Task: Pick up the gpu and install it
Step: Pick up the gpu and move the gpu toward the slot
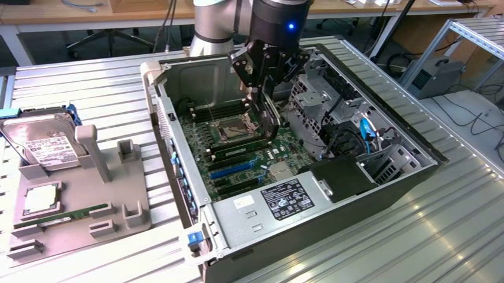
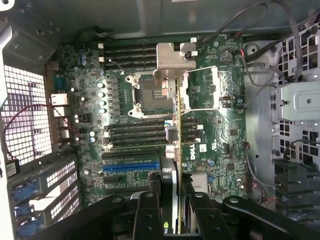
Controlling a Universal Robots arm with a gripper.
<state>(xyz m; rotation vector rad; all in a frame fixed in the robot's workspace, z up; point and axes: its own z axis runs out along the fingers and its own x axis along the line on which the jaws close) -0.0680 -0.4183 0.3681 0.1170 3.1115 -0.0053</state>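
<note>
Pickup's looking done: the gripper [image 2: 176, 192], about half-closed, is pinching the gpu [image 1: 268, 127] edge-on, dangling it over the motherboard [image 2: 220, 150]. It's not sitting in any slot yet.

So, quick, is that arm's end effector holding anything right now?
End effector: closed on the gpu, held on edge over the motherboard.

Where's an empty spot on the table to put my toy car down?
Bare slatted table lies at the exterior view's lower right, beside the computer case, and at its upper left, beyond the hard drive on the gray holder. Crowded: the holder, and inside the case, where the gripper holds the gpu.
</note>
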